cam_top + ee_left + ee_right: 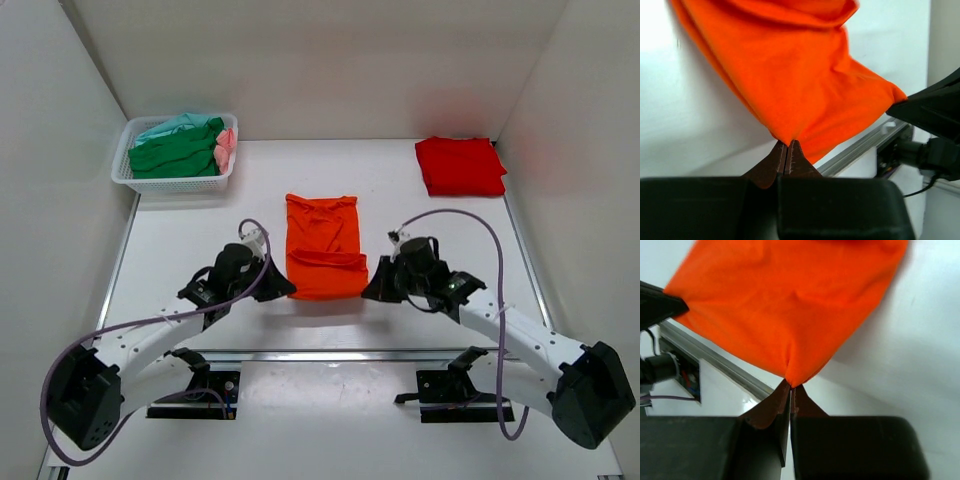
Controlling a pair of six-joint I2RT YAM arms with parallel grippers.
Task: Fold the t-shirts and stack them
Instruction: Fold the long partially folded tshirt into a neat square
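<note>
A bright orange t-shirt [322,240] lies in the middle of the table, its near end folded over. My left gripper [285,287] is shut on its near left corner; the left wrist view shows the orange cloth [805,75] pinched at the fingertips [796,150]. My right gripper [370,290] is shut on the near right corner; the right wrist view shows the cloth [785,300] caught between the fingertips [782,392]. A folded red t-shirt [460,165] lies at the far right. Green [178,155], teal [175,124] and pink [227,146] t-shirts lie in the basket.
A white mesh basket [125,175] stands at the far left corner. White walls enclose the table on three sides. A metal rail [340,354] runs along the near edge by the arm bases.
</note>
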